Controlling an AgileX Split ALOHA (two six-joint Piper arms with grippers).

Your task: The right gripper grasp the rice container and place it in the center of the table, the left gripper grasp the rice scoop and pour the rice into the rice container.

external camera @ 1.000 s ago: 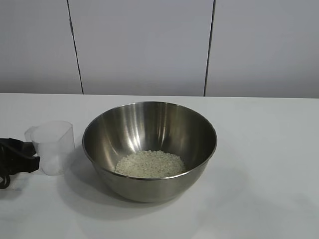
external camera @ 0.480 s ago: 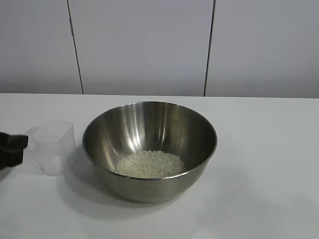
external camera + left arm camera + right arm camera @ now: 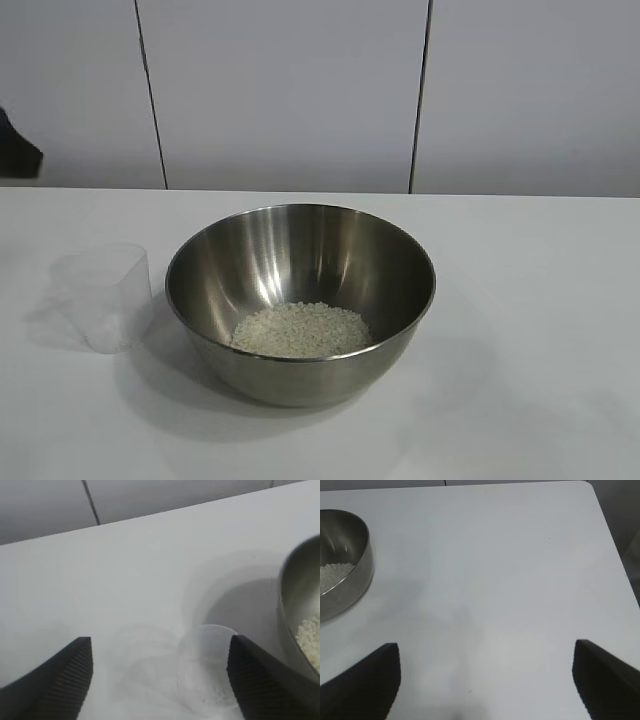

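The steel rice container (image 3: pixel 300 300) stands in the middle of the white table (image 3: pixel 530 330), with a heap of rice (image 3: pixel 300 330) in its bottom. The clear plastic rice scoop (image 3: pixel 108 295) stands upright and empty just to its left. My left gripper (image 3: pixel 160 680) is open and raised above the scoop (image 3: pixel 210 670), holding nothing; only a dark bit of that arm (image 3: pixel 15 150) shows at the exterior view's left edge. My right gripper (image 3: pixel 487 680) is open over bare table, away from the container (image 3: pixel 340 565), and is out of the exterior view.
The table's far right edge and corner (image 3: pixel 600 510) show in the right wrist view. A grey panelled wall (image 3: pixel 300 90) stands behind the table.
My left gripper has let go of the scoop and drawn back up. The scoop stays upright beside the container.
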